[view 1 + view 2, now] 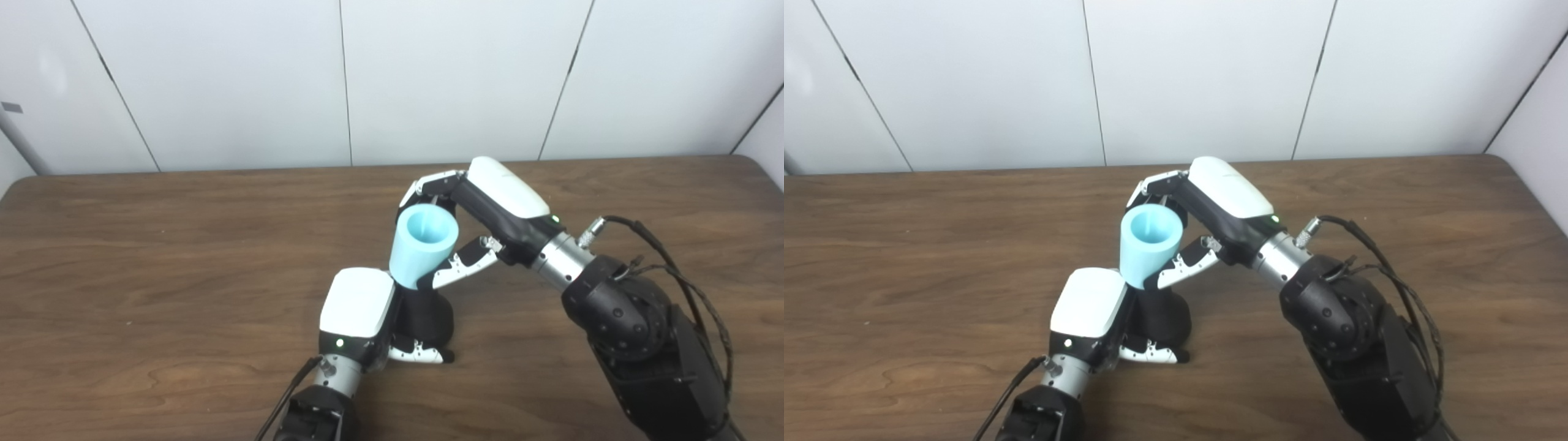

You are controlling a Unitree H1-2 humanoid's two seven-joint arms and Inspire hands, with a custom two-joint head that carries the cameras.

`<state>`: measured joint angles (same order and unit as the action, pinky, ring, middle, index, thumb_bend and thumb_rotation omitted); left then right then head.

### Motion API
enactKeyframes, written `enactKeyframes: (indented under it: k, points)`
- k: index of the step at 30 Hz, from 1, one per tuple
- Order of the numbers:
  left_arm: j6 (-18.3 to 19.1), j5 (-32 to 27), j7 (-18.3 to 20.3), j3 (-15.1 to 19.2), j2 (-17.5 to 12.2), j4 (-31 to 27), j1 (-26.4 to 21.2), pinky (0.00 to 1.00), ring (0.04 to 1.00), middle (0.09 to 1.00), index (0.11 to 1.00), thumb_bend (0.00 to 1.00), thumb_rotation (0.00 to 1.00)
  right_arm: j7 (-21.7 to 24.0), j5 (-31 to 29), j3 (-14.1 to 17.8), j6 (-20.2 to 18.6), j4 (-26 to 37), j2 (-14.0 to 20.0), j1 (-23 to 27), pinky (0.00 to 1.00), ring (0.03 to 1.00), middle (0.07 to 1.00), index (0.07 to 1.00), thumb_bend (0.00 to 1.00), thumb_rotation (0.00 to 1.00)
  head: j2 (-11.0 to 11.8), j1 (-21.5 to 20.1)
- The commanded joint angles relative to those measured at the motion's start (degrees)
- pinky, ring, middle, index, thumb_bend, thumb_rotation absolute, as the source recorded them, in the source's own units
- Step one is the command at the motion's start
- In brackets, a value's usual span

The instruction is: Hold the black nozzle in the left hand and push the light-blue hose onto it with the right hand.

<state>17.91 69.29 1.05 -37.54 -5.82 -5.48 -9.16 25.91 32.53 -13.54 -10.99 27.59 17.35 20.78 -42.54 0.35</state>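
Centrally, the left robot hand [358, 306] is closed around the black nozzle [429, 315], just below frame centre. The right robot hand [490, 205] grips the light-blue hose [422, 245], tilted, its lower end meeting the nozzle top. Both are over the wooden table [153, 275].

Hose: light-blue tapered rubber-like hose piece [424, 245], wide open mouth up and facing the cameras, narrow end down, tilted slightly.
Nozzle: black matte cone-like nozzle [429, 318], base on the brown table, upright, top meeting the hose's narrow end.
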Motion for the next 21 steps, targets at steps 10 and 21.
enactKeyframes:
  k: [10,21]
  points:
    - [-1.3,-1.1,7.6,-3.1,1.1,2.6,3.2,0.57,0.553,0.502,0.48,0.52,0.0,2.5,0.4,0.0,-1.0,-0.7,2.9,0.9,0.36,0.387,0.507,0.516,0.5,0.0,-0.7,-0.2]
    - [-1.2,-1.0,7.7,-2.6,0.8,2.4,3.1,0.59,0.571,0.53,0.472,0.52,0.0,3.4,0.2,0.0,-1.7,-0.4,3.7,-0.5,0.33,0.382,0.508,0.52,0.49,0.0,-1.1,-0.4]
